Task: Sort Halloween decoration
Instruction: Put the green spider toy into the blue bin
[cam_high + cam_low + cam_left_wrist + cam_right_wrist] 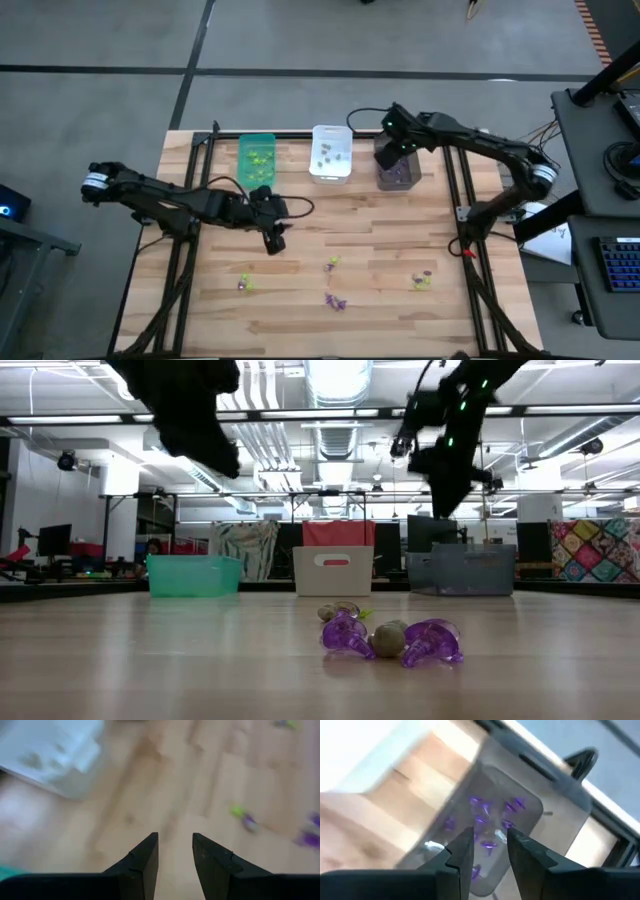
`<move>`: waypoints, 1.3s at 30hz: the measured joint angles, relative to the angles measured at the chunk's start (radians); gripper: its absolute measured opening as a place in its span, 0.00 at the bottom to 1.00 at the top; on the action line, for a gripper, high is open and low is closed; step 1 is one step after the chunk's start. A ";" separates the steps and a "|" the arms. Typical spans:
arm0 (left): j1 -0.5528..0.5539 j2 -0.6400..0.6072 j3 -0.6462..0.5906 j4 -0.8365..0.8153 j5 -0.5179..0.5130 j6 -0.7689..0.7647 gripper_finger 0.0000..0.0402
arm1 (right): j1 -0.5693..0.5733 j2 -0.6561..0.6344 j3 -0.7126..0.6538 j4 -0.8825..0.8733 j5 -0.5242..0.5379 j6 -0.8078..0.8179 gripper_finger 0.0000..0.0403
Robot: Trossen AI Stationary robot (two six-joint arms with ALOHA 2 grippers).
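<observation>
Several Halloween decoration trinkets lie loose on the near half of the table: a yellow-green one (244,284), one at the middle (331,264), a purple one (336,301) and one to the right (422,281). Up close, two purple pieces (345,632) (432,642) rest beside a greyish one (388,638). My left gripper (175,851) hovers open above bare table, near the middle (275,240). My right gripper (490,851) stands open above the dark grey bin (398,172), with nothing between its fingers. Several purple trinkets (482,815) lie on that bin's floor.
Three bins stand in a row at the far edge: green (257,155) holding yellow-green pieces, white (331,152) holding greyish pieces, and the dark grey one. Black frame rails (180,260) run along the table's left and right sides. A person's desk with a keyboard (615,265) stands at the right.
</observation>
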 joint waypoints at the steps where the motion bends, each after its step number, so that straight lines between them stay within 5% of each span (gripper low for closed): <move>1: -0.002 0.000 0.000 -0.017 0.041 -0.021 0.26 | 0.014 -0.030 0.000 0.000 0.000 0.002 0.28; 13: -0.072 0.045 0.000 -0.181 0.286 -0.215 0.26 | 0.334 -0.295 -0.029 0.008 0.003 0.011 0.25; 21: -0.173 0.097 0.000 -0.418 0.387 -0.607 0.26 | 0.530 -0.301 -0.079 0.091 0.004 0.059 0.20; 39: -0.363 0.209 0.000 -0.525 0.348 -0.965 0.26 | 0.588 -0.261 -0.099 0.166 0.006 0.063 0.19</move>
